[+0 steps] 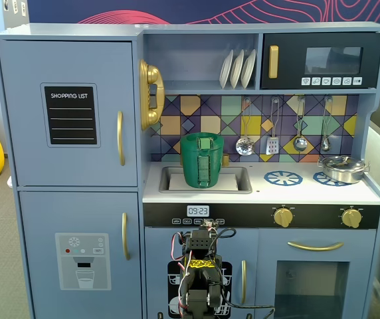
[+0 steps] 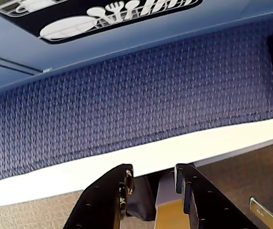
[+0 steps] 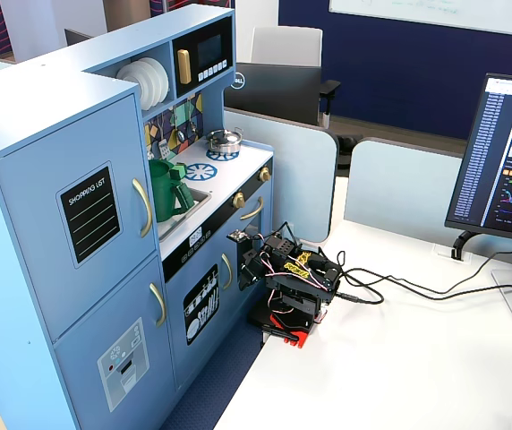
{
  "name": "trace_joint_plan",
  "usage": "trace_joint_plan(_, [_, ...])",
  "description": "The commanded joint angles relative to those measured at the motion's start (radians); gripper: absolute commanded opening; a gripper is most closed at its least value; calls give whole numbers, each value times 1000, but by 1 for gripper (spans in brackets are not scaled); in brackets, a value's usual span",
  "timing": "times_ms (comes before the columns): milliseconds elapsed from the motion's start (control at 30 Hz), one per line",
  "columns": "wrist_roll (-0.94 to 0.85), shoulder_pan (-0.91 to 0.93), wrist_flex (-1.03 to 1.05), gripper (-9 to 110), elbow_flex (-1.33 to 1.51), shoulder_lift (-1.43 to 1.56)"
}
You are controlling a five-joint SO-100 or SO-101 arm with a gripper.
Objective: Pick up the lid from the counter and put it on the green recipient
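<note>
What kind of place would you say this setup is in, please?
Likely an office or lab, with a blue toy kitchen as the workspace. A monitor showing charts stands on the white desk, and partition panels and an office chair stand behind.

Green recipient (image 1: 202, 160) looks matte ribbed plastic, silver pot (image 1: 343, 167) is shiny metal, counter (image 1: 309, 192) smooth white, carpet (image 2: 127, 95) rough woven.

Likely office: monitor (image 3: 507, 161), desk partitions (image 3: 399, 184).

fridge chalkboard (image 1: 71, 114): "SHOPPING LIST" | oven clock (image 1: 198, 211): "09:23" | monitor back (image 3: 278, 94): "DELL"
</note>
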Motion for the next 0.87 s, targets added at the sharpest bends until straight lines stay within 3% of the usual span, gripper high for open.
trace_joint_plan(0, [-35, -9, 186, 2, -3, -6])
trace_joint_plan(833, [-80, 3, 193, 2, -3, -6])
